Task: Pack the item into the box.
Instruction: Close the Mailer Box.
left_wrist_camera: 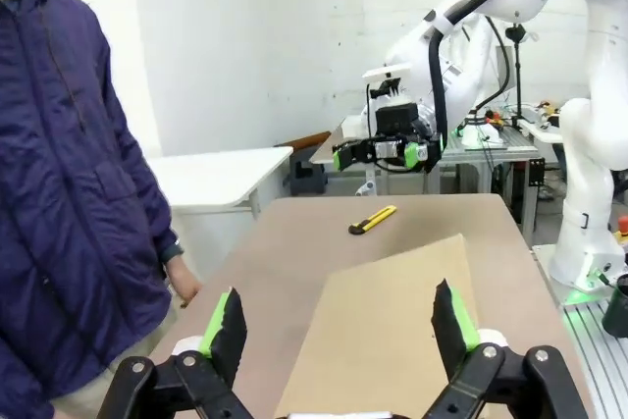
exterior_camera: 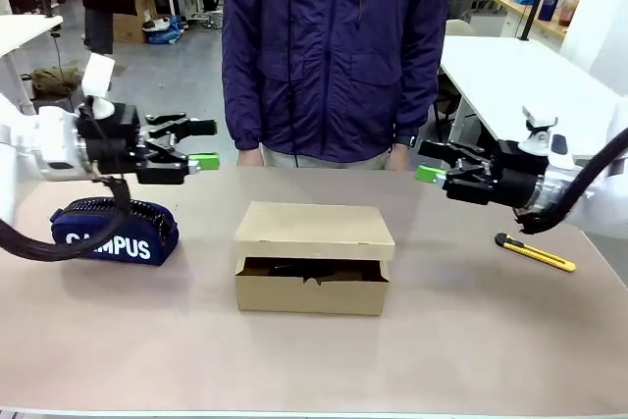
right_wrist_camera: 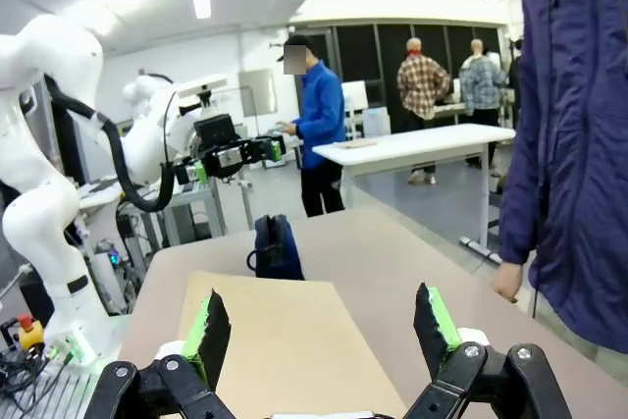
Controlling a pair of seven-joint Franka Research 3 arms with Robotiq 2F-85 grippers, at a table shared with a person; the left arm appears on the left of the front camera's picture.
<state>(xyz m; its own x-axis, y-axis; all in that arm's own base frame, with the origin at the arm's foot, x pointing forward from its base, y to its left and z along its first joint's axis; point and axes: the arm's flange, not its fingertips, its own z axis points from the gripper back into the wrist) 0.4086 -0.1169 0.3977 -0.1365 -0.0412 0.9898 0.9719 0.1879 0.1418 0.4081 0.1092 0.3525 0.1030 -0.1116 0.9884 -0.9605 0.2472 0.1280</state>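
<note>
**Item:** stapler. A dark shape inside the box, seen through the front slot under the lowered flap lid. It is probably the small black stapler, but the slot is too shadowed to be sure.

**Position:** table centre, below and between the two grippers, well apart from both.

**Left gripper**: fingers spread with nothing between them. It is held above the table left of the box, pointing inward.

**Right gripper**: fingers spread with nothing between them. It is held above the table right of the box.

**Clearances:**
- Bare tabletop on all sides of the box.
- Navy pencil pouch well to the left.
- Yellow-and-black utility knife well to the right, near the table's edge.
- A person stands at the far edge.

**Writing:** "CAMPUS" in white on the pouch, partly crossed by the left arm's black cable. The box is plain brown.
</note>
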